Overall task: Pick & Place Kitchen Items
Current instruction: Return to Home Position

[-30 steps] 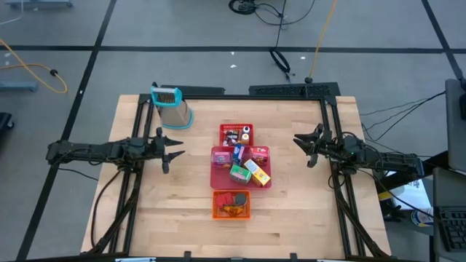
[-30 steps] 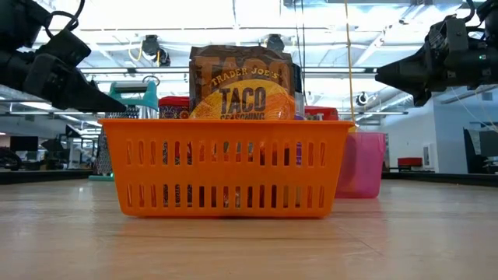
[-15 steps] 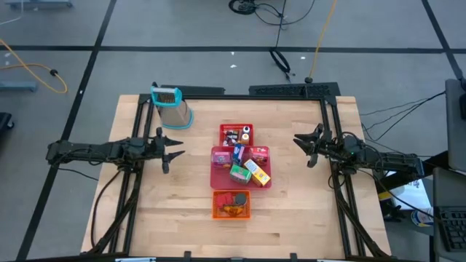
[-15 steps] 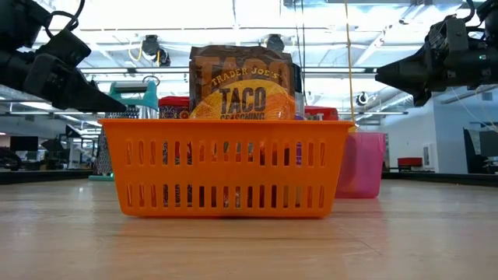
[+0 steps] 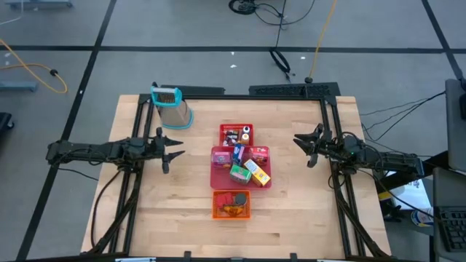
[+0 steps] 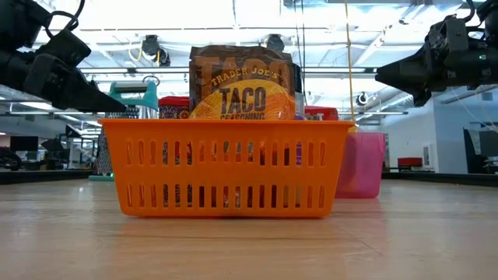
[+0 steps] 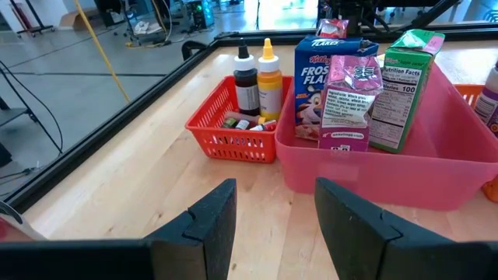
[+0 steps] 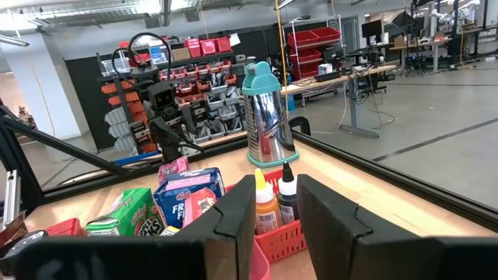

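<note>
The kitchen items sit in three containers down the middle of the table. A small red basket holds a yellow squeeze bottle and a dark bottle. A pink tray holds a blue cereal box, a green box and a pink pouch, all standing upright. An orange basket at the near side holds a taco seasoning packet. My left gripper hovers open to the left of the containers. My right gripper hovers open to their right. Both are above the table.
A tall metal grater with a teal handle stands at the far left of the table. Black frame rails run along the table's left, right and far edges. Bare wood lies to either side of the containers and along the near edge.
</note>
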